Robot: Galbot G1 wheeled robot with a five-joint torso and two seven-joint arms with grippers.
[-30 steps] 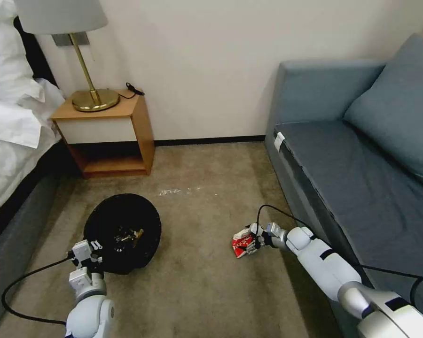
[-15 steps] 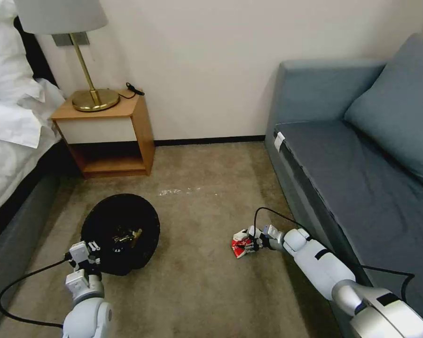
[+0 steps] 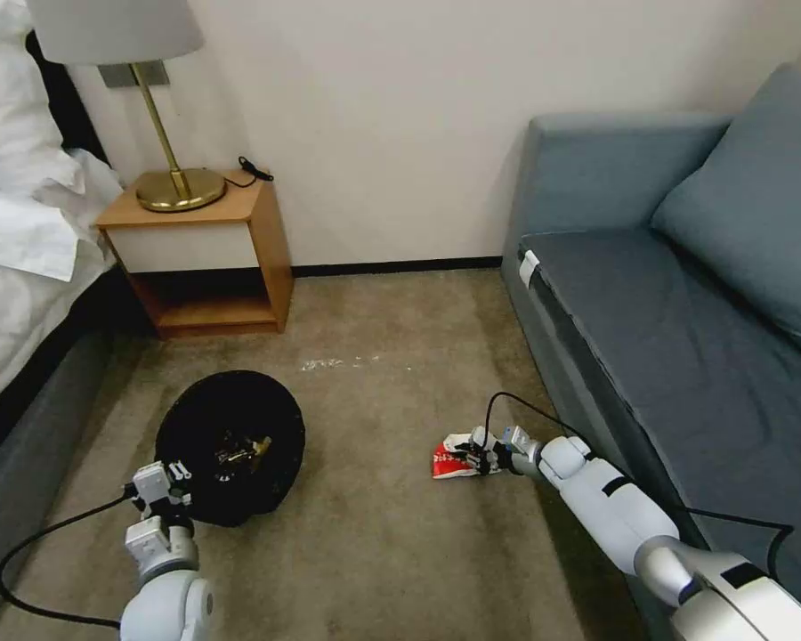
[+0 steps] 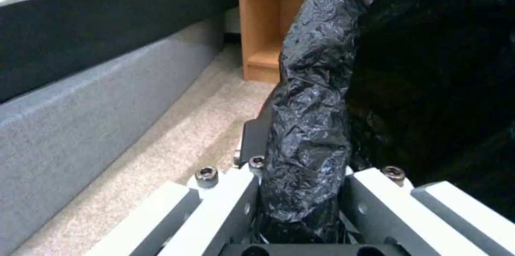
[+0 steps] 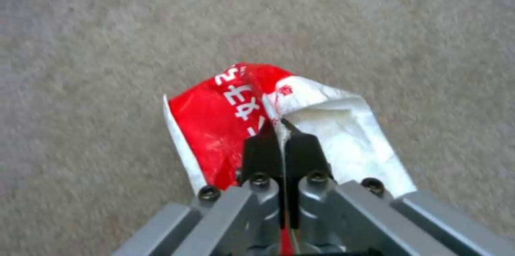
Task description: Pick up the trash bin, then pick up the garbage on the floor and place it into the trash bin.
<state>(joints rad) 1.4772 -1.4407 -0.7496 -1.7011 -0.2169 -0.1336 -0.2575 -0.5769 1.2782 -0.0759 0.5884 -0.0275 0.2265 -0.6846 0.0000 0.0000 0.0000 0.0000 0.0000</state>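
Observation:
The trash bin, round and lined with a crinkly black bag, sits low on the carpet at my left front, with small gold-brown litter inside. My left gripper is shut on its near rim; the left wrist view shows the black bag rim clamped in the left gripper. To the right, beside the sofa, my right gripper is shut on a red-white wrapper. In the right wrist view the right gripper pinches the top edge of the wrapper low over the carpet.
A wooden nightstand with a brass lamp stands against the back wall. The bed runs along the left and a blue sofa along the right. Open carpet lies between the bin and the wrapper.
The right gripper was open before and has now closed on the wrapper, which is still in about the same spot. The left gripper and the bin have barely moved.

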